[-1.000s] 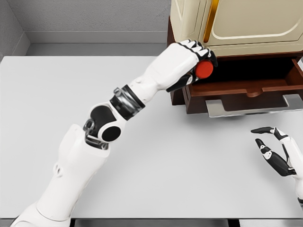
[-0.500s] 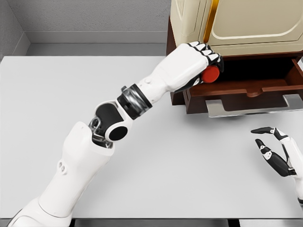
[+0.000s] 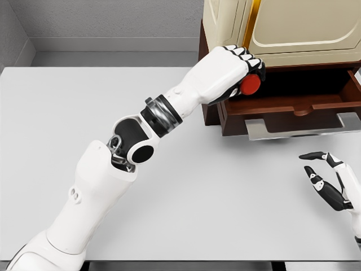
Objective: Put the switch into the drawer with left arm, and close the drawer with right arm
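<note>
Left robot hand (image 3: 234, 70) has crept further over the open drawer (image 3: 293, 104) since a second ago, fingers clamped on the red switch (image 3: 250, 84) at its left corner. I'd carry it deeper inside before letting go. Right robot hand (image 3: 330, 183) sits open on the surface (image 3: 225, 192).

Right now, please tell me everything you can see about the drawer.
The drawer is dark reddish-brown and looks like wood, with a carved recess in its front rim and a flat grey handle plate below. It stands pulled open from the cream cabinet, on the white table. Its inside is dark. The left hand, shut on the red switch, is at its left corner.
</note>
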Robot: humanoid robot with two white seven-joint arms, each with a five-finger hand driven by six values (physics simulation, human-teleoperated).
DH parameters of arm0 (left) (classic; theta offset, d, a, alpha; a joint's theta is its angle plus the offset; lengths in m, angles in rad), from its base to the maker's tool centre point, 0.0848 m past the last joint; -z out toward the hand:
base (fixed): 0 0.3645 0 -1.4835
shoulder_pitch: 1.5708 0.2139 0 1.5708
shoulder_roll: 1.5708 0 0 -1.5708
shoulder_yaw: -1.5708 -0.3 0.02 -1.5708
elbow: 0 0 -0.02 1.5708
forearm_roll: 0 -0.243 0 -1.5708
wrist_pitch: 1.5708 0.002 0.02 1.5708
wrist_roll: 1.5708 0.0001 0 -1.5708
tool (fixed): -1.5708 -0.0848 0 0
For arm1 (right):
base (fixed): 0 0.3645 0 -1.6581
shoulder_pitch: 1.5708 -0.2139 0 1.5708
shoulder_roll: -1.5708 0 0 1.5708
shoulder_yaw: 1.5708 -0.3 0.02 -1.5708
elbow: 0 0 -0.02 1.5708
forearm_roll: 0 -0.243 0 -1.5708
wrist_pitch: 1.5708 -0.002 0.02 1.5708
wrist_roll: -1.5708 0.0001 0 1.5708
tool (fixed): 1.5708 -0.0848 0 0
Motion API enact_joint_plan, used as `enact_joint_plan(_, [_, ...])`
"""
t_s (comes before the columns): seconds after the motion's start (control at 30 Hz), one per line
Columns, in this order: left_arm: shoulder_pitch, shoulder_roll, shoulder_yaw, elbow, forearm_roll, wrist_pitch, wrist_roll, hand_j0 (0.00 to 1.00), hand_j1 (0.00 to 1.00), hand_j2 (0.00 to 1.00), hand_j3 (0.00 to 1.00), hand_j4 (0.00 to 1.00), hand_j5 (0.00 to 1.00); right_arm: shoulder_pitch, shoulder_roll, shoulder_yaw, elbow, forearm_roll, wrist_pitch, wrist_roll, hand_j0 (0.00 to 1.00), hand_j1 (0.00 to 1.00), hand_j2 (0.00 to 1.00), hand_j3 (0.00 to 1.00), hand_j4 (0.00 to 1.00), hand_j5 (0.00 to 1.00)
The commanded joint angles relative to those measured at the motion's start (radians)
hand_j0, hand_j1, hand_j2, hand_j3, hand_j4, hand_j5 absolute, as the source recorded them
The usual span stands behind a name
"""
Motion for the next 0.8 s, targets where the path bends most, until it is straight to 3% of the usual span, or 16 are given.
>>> enact_joint_plan(0.0, [0.0,0.0,-0.002,0.0,0.003,0.001,0.0,0.37,0.37,0.37,0.37,0.37,0.37,0.0,-0.001,0.0,-0.001,-0.005,0.0,0.0,0.53,0.53,0.53,0.53,0.53,0.53])
enact_joint_plan(0.07, [0.0,0.0,-0.002,0.0,0.001,0.001,0.0,0.43,0.43,0.43,0.43,0.43,0.43,0.0,-0.001,0.0,-0.001,-0.005,0.0,0.0,0.53,0.53,0.53,0.53,0.53,0.53])
enact_joint_plan(0.1, [0.0,0.0,-0.001,0.0,0.001,0.001,0.002,0.67,0.67,0.67,0.67,0.67,0.67,0.0,-0.001,0.0,-0.001,-0.005,0.0,0.0,0.53,0.53,0.53,0.53,0.53,0.53])
enact_joint_plan(0.13, [0.0,0.0,-0.002,0.0,0.001,0.001,0.0,0.82,0.82,0.82,0.82,0.82,0.82,0.0,-0.001,0.0,-0.001,-0.005,0.0,0.0,0.53,0.53,0.53,0.53,0.53,0.53])
enact_joint_plan(0.77, [0.002,0.0,-0.024,-0.018,-0.02,0.0,0.002,0.84,0.84,0.84,0.84,0.84,0.84,-0.006,0.005,0.001,0.004,-0.007,0.0,0.0,0.54,0.54,0.54,0.54,0.54,0.54])
